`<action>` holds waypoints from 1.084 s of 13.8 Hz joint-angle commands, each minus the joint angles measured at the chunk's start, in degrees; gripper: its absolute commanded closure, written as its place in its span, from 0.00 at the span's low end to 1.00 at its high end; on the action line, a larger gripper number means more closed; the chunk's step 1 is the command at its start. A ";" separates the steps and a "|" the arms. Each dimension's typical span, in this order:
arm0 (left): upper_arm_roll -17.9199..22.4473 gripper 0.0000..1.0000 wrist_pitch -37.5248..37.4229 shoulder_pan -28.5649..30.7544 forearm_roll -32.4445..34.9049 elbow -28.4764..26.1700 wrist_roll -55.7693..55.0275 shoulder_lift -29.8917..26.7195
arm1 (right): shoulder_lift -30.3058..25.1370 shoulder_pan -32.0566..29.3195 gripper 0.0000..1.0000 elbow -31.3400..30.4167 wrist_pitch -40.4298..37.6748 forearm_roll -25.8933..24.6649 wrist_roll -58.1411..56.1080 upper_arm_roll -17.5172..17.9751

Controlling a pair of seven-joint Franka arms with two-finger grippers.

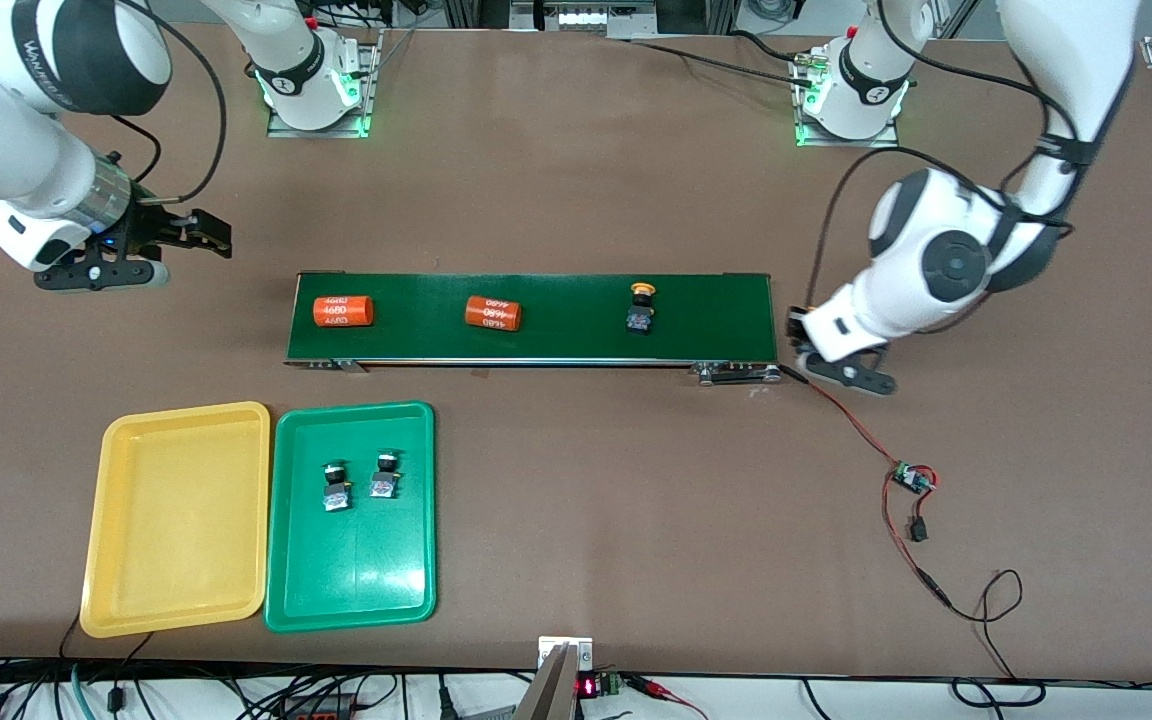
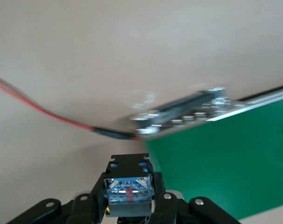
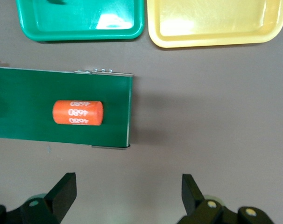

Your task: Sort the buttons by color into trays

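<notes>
Left gripper is pinching a button by its blocky body, just off the conveyor belt end. Right gripper, fingers spread, is waiting off the belt's opposite end. Yellow-capped button is lying on the belt near the left gripper. Two buttons are sitting in the glossy green tray; yellow tray adjoins.

The right gripper hangs above the tabletop at the right arm's end, wrist roughly level, fingers spread wide with nothing between them. The left arm folds down sharply; the left gripper sits low over the tabletop, clamped on a button.
</notes>
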 commanded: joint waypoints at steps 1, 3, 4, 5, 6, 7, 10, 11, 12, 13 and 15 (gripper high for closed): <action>0.43 1.00 -1.25 -4.63 -1.71 1.02 -4.83 0.36 | 0.05 2.61 0.00 -0.91 1.66 0.83 2.73 -0.04; 0.51 1.00 -0.64 -6.31 -1.71 0.93 -5.81 1.68 | 0.92 4.19 0.00 -0.64 3.33 0.83 4.04 -0.04; 0.51 1.00 -0.63 -6.58 -1.62 0.93 -5.73 2.03 | 1.02 5.16 0.00 -0.64 3.60 0.92 5.71 -0.04; 0.51 1.00 -0.72 -6.75 -1.54 0.85 -5.46 2.47 | 1.10 6.39 0.00 -0.64 3.77 0.83 7.03 -0.04; 0.51 1.00 -0.72 -7.02 -1.54 0.67 -5.46 2.65 | 1.45 7.09 0.00 -0.64 4.47 0.92 8.18 -0.04; 0.51 1.00 -0.63 -8.15 -1.10 0.67 -5.55 2.83 | 1.63 7.62 0.00 -0.64 4.91 0.83 9.06 -0.04; 0.60 1.00 1.55 -9.04 -1.01 0.58 -5.90 3.88 | 2.86 9.73 0.00 -0.38 6.93 0.83 11.34 -0.04; 0.69 1.00 1.82 -9.04 -1.01 0.50 -6.07 4.32 | 3.21 10.43 0.00 -0.20 7.46 0.83 12.57 -0.04; 0.69 1.00 1.83 -9.04 -0.92 0.32 -6.16 4.32 | 3.65 11.14 0.00 -0.12 7.64 0.83 13.36 -0.04; 0.78 0.99 1.83 -9.13 -0.92 0.06 -6.16 4.41 | 4.18 11.23 0.00 -0.11 7.73 0.92 13.55 -0.04; 0.86 0.82 1.83 -9.31 -0.31 0.06 -6.16 4.67 | 4.44 11.32 0.00 -0.03 8.08 4.67 13.55 -0.04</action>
